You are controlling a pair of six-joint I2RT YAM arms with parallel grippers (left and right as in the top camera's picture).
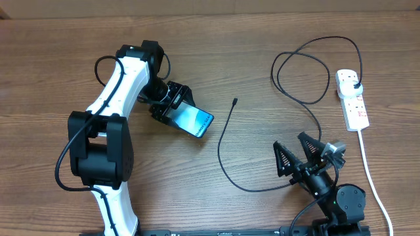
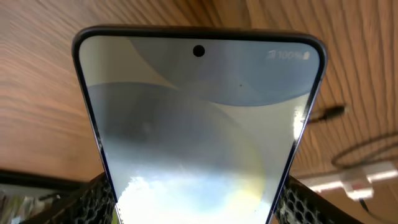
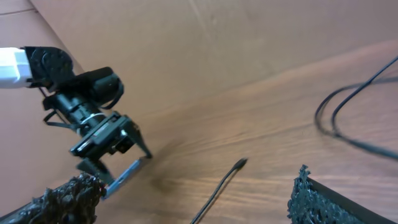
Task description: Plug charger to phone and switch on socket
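Closest to the robot's base, the right tool (image 1: 291, 141) was over the brown wooden bench (image 1: 79, 39). Its two black fingers (image 3: 311, 199) were spread wide apart, with nothing between them. The long thin black charger cable (image 1: 222, 134) passed close by this arm on the near side and curved away both ways.

One end of the cable ran up the middle of the bench. It stopped at a small connector tip (image 1: 234, 101), which lay flat on the wood with nothing touching it.

A little to the left of the tip was the slim phone with a bright blue lit screen (image 1: 195, 120). The phone and the tip were near each other but apart. The left tool (image 1: 176, 108) was clamped on one end of the phone, with a finger (image 2: 87, 202) pressed on each long side. In the right wrist view the phone (image 3: 127, 172) looked tilted. I cannot tell if its low end touched the bench. Small white text in one corner of the screen read 100%.

Farther off on the right, the cable made big loops and ended at a black plug (image 1: 355, 85). The plug sat in the long white power strip (image 1: 357, 115). The strip lay flat, well apart from the phone. It had red marks on its switches, but I cannot tell if they were on or off. A thick white cord (image 1: 372, 174) ran from its near end back toward the robot.
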